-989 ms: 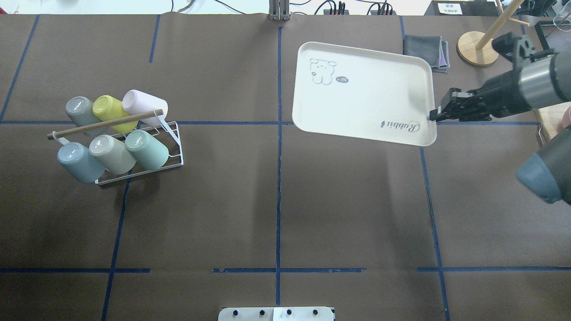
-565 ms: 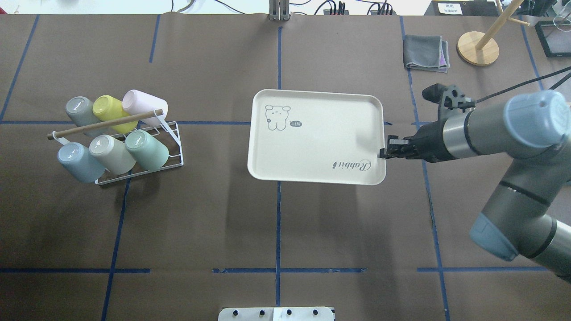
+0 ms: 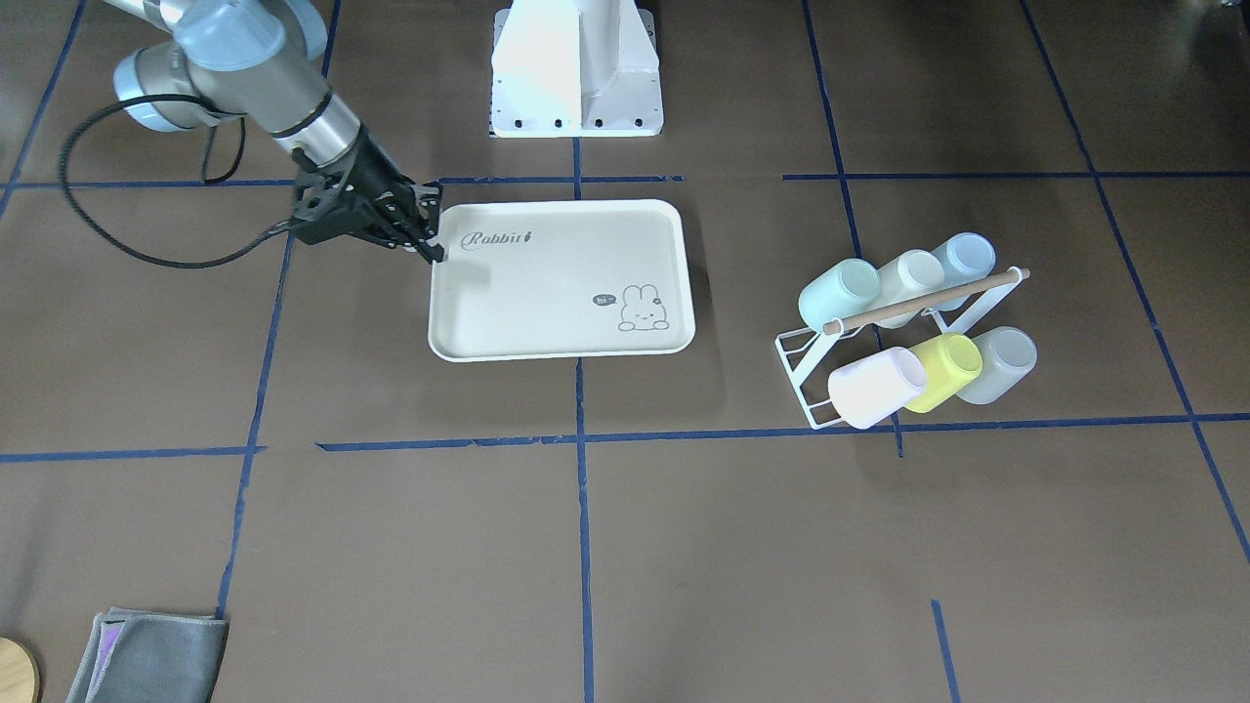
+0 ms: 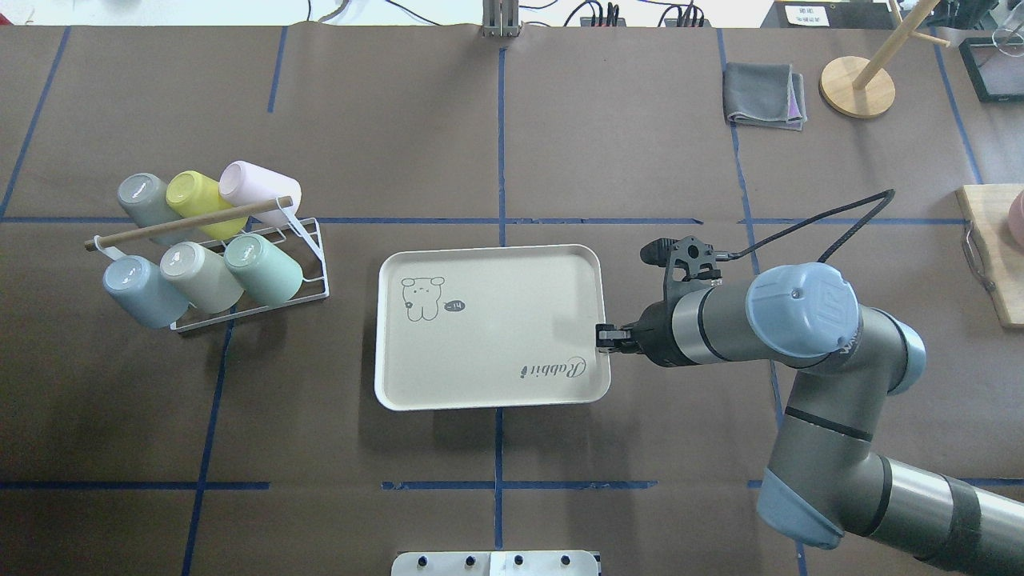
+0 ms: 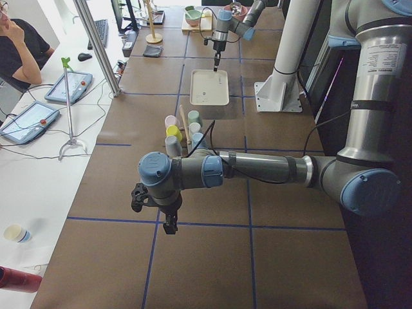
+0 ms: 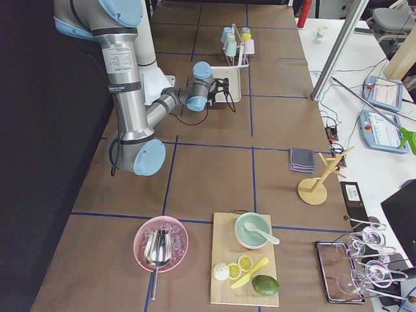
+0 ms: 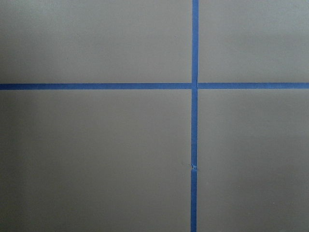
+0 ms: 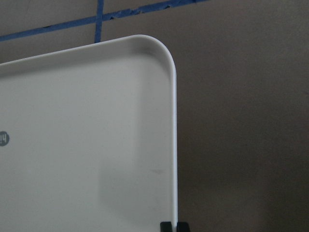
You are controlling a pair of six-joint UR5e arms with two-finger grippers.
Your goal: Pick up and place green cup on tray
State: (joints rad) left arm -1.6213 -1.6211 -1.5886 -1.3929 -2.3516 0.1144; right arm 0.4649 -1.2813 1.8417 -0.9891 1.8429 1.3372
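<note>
Tray (image 4: 496, 320) at centre of my overhead view, right gripper (image 4: 602, 337) pinching its right rim; green cup (image 4: 264, 269) in the rack (image 4: 248, 312) at left; left gripper (image 5: 170, 226) open.

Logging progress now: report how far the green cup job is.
Done: the tray is picked up. In hand: the right gripper pinches its rim. To do: the green cup lies in the rack, not yet picked or placed.
</note>
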